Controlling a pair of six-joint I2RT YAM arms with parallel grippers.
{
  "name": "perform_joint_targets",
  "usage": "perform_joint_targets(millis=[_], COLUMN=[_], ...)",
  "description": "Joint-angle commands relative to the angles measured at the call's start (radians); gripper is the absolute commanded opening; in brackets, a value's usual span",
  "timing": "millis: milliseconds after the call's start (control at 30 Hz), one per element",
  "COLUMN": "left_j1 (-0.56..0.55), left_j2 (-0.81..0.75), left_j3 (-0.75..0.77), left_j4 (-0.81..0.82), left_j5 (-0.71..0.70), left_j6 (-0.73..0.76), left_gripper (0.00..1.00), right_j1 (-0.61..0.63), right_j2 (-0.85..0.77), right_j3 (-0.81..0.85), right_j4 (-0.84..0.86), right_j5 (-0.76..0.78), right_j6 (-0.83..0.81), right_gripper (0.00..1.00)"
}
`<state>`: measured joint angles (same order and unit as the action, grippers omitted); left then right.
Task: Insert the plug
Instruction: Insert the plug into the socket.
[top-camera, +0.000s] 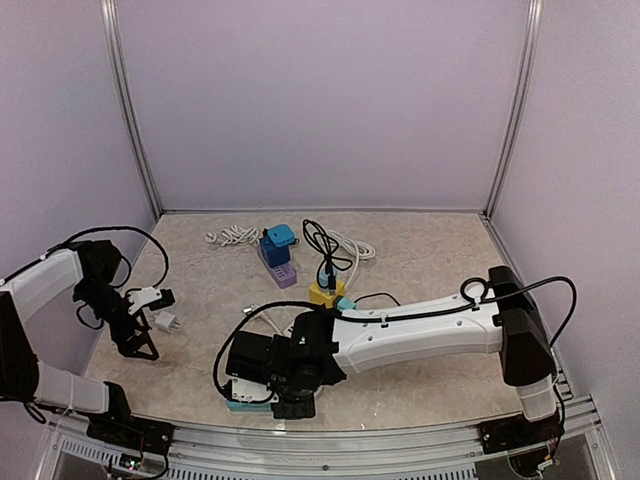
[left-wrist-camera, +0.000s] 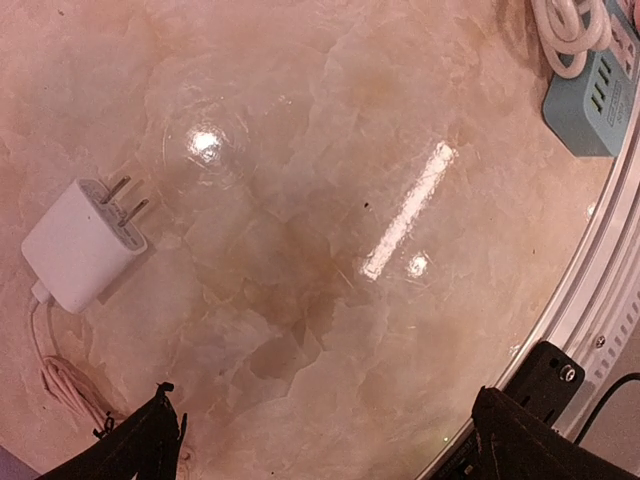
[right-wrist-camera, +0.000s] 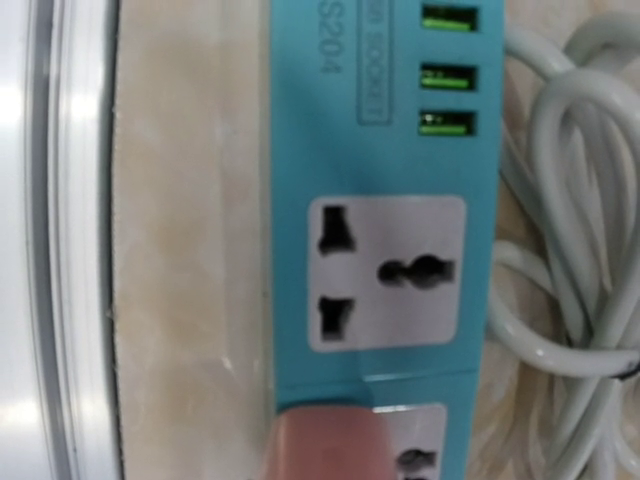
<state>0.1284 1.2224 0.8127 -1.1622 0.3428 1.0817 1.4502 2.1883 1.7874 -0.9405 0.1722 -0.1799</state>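
A white two-prong plug (left-wrist-camera: 85, 245) lies flat on the marble table, its thin cable trailing off; in the top view it (top-camera: 165, 322) sits just right of my left arm. My left gripper (left-wrist-camera: 335, 445) is open and empty, hovering beside the plug (top-camera: 140, 345). A teal power strip (right-wrist-camera: 385, 200) with white universal sockets and green USB ports lies near the front rail (top-camera: 245, 404). My right gripper (right-wrist-camera: 322, 445) is closed on a pinkish plug, holding it at the strip's socket. The strip also shows in the left wrist view (left-wrist-camera: 590, 100).
A coiled white cord (right-wrist-camera: 570, 230) lies beside the teal strip. Farther back are a purple strip (top-camera: 283, 272) with a blue adapter (top-camera: 278, 243), a yellow block (top-camera: 325, 291) with a black cable (top-camera: 320, 240), and a white cable (top-camera: 235, 237). The metal front rail (right-wrist-camera: 70, 250) is close.
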Motion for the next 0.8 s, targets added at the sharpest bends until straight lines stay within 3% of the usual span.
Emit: perform_joint_targets(millis=[0,167,300,600,733,767], left_j1=[-0.001,-0.001,0.0,-0.001,0.0,0.0], left_j2=[-0.009,-0.003,-0.006,0.001,0.019,0.023], left_j3=[0.048,0.059,0.061,0.076,0.093,0.095], left_j4=[-0.016,-0.014,-0.013,0.058,0.064,0.065], left_j5=[0.025,0.035,0.025,0.008,0.013,0.014], left_j6=[-0.009,-0.023,-0.03,-0.09,-0.097,-0.096], left_gripper=[0.99,0.99,0.99,0.99,0.99,0.99], right_j1=[0.0,0.0,0.0,-0.001,0.0,0.001], right_j2=[0.235,0.204,0.209,0.123,0.084,0.071], right_j3=[-0.142,-0.107,-0.075,0.047,0.07,0.069], right_j4=[-0.182,-0.16,-0.178,-0.118,-0.087,-0.072], right_j5=[-0.085,-0.041,-0.017,0.097,0.106,0.103], right_j6=[0.021,0.016,0.032,0.047,0.046,0.049], right_gripper=[0.0,0.06,0.33,0.7,0.98,0.99])
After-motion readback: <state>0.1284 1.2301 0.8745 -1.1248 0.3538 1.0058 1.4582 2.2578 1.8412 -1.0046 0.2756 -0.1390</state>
